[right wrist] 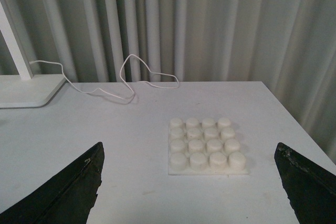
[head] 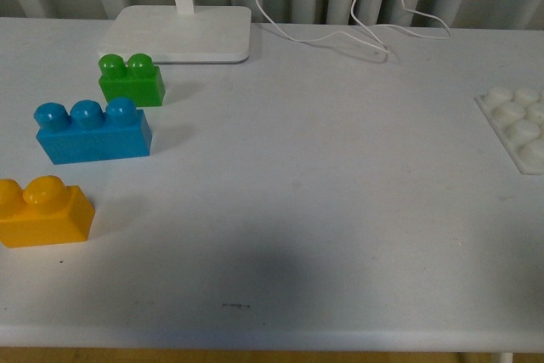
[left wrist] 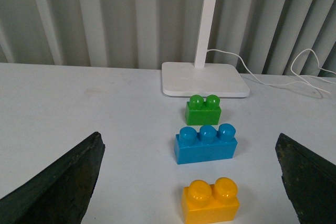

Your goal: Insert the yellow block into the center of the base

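Yellow block [head: 42,212] sits at the near left of the white table [head: 297,210], partly cut off by the edge of the front view. It is smooth, shiny plastic, shaped like a box, with two round bumps on top. Nothing is touching it.

The left gripper [left wrist: 188,137] hangs over this side of the table. Its two dark, rough fingers [left wrist: 58,187] are spread wide apart with nothing between them. The right gripper [right wrist: 189,145] is over the other side, and its dark fingers [right wrist: 310,187] are spread wide and empty too.

Just behind the block [left wrist: 210,201] is a longer blue brick [head: 92,132] with three round bumps. A small gap keeps them apart. Behind that is a green brick [head: 130,80] with two bumps. The three make a row going away from the robot.

The base [right wrist: 206,147] lies flat far over on the right, well apart from the bricks. It is a thin white square with four rows of four round bumps. The front view shows only its left part [head: 516,125].

Farther back stands a smooth, flat white lamp foot [head: 180,33] with a straight pole. A thin white cable [head: 340,36] curls in loops along the back of the table. Behind it all hangs a grey curtain [right wrist: 210,24] with long folds.
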Available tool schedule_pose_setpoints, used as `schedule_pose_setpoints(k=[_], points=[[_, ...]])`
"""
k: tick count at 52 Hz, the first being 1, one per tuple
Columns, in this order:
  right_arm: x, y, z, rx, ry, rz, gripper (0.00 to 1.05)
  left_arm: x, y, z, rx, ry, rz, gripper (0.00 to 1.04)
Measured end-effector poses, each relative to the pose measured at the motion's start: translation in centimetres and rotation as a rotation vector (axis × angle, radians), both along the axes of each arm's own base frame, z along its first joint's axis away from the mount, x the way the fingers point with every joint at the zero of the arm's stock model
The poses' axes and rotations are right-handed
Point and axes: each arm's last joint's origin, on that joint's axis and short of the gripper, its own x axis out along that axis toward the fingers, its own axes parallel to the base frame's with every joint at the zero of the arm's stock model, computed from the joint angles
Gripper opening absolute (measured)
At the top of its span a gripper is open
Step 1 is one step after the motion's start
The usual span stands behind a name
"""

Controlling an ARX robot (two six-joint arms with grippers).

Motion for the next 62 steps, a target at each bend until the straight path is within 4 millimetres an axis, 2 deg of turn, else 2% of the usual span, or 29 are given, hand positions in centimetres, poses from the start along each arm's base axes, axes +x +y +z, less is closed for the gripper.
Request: schedule_pose_setpoints(k=[23,29,33,37,40,45,55,62], points=[[0.0,0.0,-0.1,0.004,0.014,-0.010,0.95,0.0,0.0,0.0,0.000,0.000,0.000,0.98],[0.6,-0.1,0.0,0.053,0.304,-0.108,0.95,0.0,0.0,0.0,0.000,0.000,0.000,0.98],[1.5,-0.3,0.4,0.059,0.395,-0.100,0.95,0.0,0.0,0.0,0.000,0.000,0.000,0.98],[2.9,-0.8,1.0,0.056,0.485,-0.095,0.95,0.0,0.0,0.0,0.000,0.000,0.000,0.98],[5.3,-1.5,2.0,0.038,0.596,-0.087,0.95,0.0,0.0,0.0,0.000,0.000,0.000,0.98],[8.3,-2.4,2.6,0.000,0.680,-0.122,0.95,0.0,0.0,0.0,0.000,0.000,0.000,0.98],[14.3,-4.3,2.2,-0.018,0.836,-0.169,0.95,0.0,0.0,0.0,0.000,0.000,0.000,0.98],[19.4,-5.5,1.6,-0.071,0.925,-0.202,0.95,0.0,0.0,0.0,0.000,0.000,0.000,0.98]])
